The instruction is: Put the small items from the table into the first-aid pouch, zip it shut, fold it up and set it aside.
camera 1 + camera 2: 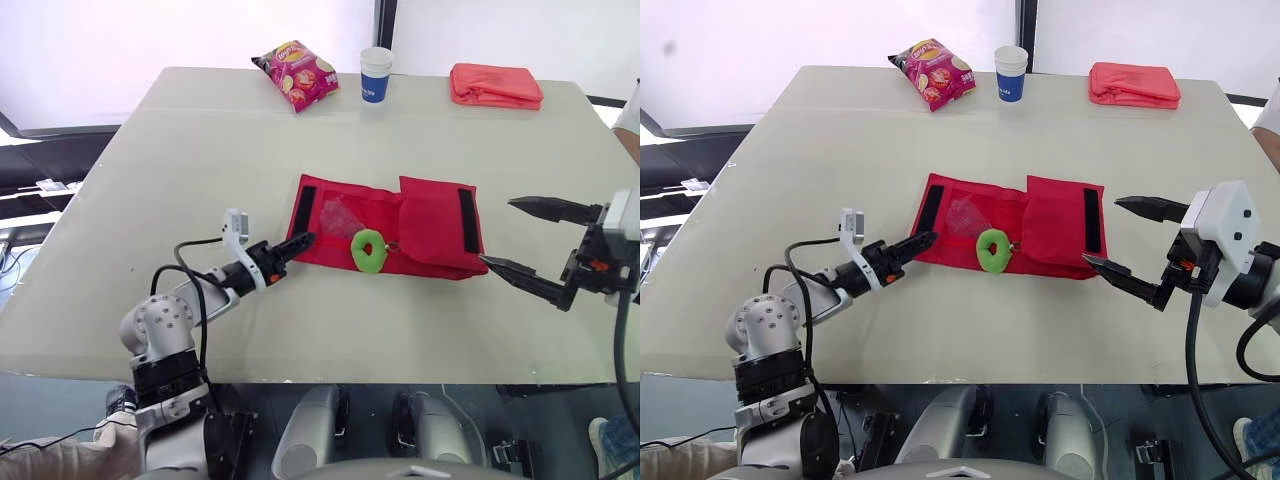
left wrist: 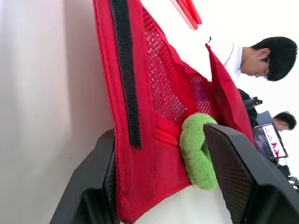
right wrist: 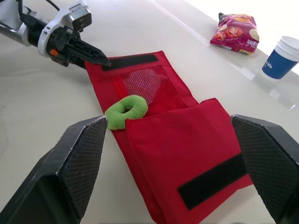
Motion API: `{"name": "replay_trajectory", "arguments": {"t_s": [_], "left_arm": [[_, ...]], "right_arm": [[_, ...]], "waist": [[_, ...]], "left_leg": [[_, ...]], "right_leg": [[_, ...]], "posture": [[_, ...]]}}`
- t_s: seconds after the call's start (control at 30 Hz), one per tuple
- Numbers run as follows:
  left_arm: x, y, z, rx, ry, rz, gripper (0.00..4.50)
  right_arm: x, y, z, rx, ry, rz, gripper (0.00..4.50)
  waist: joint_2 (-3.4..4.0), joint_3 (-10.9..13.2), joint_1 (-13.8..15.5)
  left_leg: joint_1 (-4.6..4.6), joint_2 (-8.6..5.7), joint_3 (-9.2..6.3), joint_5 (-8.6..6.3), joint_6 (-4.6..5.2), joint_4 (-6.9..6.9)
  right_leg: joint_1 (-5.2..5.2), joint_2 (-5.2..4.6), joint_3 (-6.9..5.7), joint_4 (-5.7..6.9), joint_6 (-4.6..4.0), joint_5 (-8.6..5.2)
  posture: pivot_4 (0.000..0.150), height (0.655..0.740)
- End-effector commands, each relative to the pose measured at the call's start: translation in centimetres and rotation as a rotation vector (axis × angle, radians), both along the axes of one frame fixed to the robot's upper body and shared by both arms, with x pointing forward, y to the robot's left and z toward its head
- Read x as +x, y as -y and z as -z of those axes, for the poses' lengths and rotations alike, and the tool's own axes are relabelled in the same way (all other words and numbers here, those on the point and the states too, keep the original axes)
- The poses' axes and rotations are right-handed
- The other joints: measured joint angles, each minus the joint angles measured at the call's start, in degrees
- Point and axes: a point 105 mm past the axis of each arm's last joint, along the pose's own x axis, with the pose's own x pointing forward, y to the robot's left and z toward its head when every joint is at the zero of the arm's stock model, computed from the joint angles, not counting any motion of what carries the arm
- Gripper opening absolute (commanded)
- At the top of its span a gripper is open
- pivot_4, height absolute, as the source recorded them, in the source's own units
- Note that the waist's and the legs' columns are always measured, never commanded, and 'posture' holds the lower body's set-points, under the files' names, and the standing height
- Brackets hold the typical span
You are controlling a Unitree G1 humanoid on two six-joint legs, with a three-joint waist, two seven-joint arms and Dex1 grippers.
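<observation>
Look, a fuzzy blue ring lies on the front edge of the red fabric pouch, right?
Not quite: the fuzzy ring is green, not blue. It does lie on the front edge of the red fabric pouch, as the left eye view shows.

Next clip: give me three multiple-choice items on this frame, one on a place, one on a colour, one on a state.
1. The green ring lies: A at the red pouch's near edge; B on a chair; C on the floor.
2. The cup is: A blue; B yellow; C black.
3. The right pincer is: A shut on the ring; B open and empty; C shut on the pouch.
Answers: 1A, it overlaps the pouch's front hem; 2A, blue wall, white rim; 3B, its fingers stand wide apart, nothing between.
</observation>
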Motion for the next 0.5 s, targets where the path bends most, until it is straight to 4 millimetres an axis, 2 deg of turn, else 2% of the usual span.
{"name": "replay_trajectory", "arguments": {"t_s": [0.03,0.27,0.3,0.37,0.43,0.5], "left_arm": [[-1.0,0.7,-0.6,-0.019,0.041,-0.014,2.69],[-1.7,1.7,0.1,-0.014,0.022,-0.009,2.69],[-1.7,1.8,0.2,-0.020,0.020,-0.012,2.21],[-1.5,2.0,0.3,-0.021,0.020,-0.021,1.55],[-1.2,2.1,0.3,-0.027,0.023,-0.032,0.51],[-0.9,1.9,0.2,-0.025,0.027,-0.039,0.12]], "right_arm": [[-0.4,-0.1,-0.8,-0.006,0.054,0.001,4.50],[-0.5,-0.1,-0.7,-0.004,0.055,0.005,4.50],[-0.5,-0.1,-0.8,-0.004,0.056,0.005,4.50],[-0.5,-0.1,-0.8,-0.003,0.057,0.004,4.50],[-0.4,-0.1,-0.8,-0.002,0.058,0.003,4.50],[-0.3,-0.2,-0.7,0.000,0.056,0.000,4.50]], "waist": [[-0.01,0.0,0.0],[-0.01,0.0,0.1],[-0.01,0.0,0.1],[-0.01,0.0,0.1],[-0.01,0.0,0.1],[-0.01,0.0,0.1]], "left_leg": [[-0.01,0.00,0.00,0.00,0.00,0.00],[0.00,0.00,-0.01,0.00,-0.02,0.01],[0.00,0.00,-0.01,0.00,-0.02,0.01],[0.00,0.00,-0.01,0.00,-0.01,0.01],[0.00,0.00,-0.01,0.00,-0.01,0.01],[0.00,0.00,-0.01,0.00,-0.01,0.01]], "right_leg": [[0.00,0.00,0.00,0.00,0.00,0.00],[0.00,0.01,0.00,0.01,0.01,-0.01],[0.00,0.01,0.00,0.01,0.02,-0.01],[0.00,0.02,0.00,0.01,0.02,-0.01],[0.01,0.02,0.00,0.01,0.02,-0.01],[0.00,0.02,0.00,0.01,0.02,-0.01]], "posture": [[0.150,0.7400],[0.150,0.7400],[0.150,0.7400],[0.150,0.7400],[0.150,0.7400],[0.150,0.7400]]}}
